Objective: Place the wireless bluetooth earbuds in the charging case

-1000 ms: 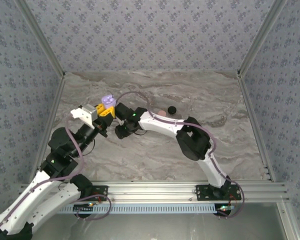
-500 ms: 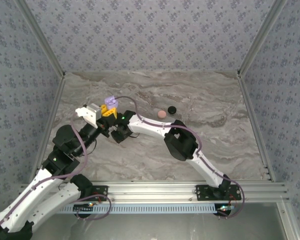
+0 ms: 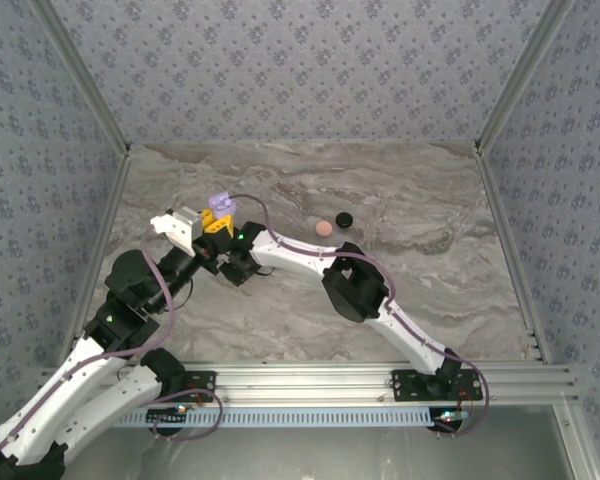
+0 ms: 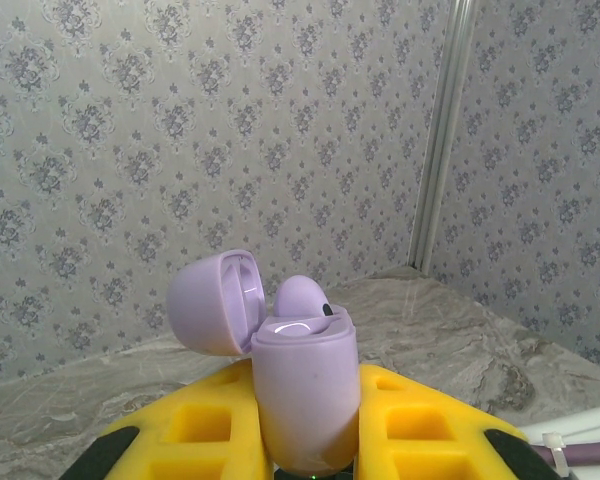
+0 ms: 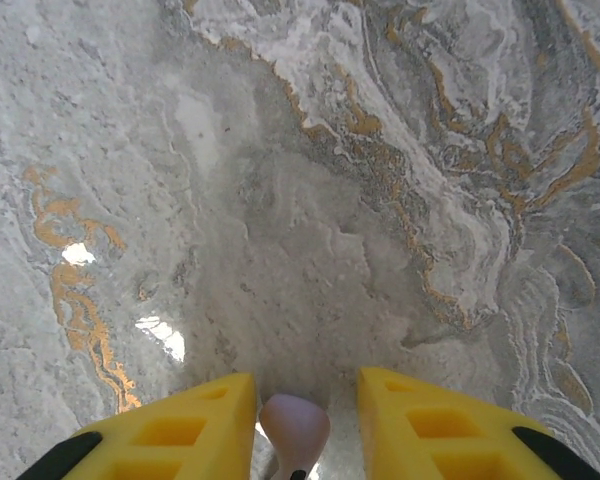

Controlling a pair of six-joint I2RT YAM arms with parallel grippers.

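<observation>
Charging case (image 4: 302, 385), lid back with one lavender bud (image 4: 298, 298) seated, is clamped in your left claw (image 4: 308, 425). Your right claw (image 5: 305, 400) stands narrowly apart around a pale earbud (image 5: 295, 428); I cannot tell whether it grips. Centre that earbud over the other socket, then lower slowly. No writing is readable.

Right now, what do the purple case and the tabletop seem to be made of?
The purple case looks like smooth satin plastic: soft highlight near its rim. The tabletop looks like marble, grey with rusty veins, though glare spots could mean printed laminate.
</observation>
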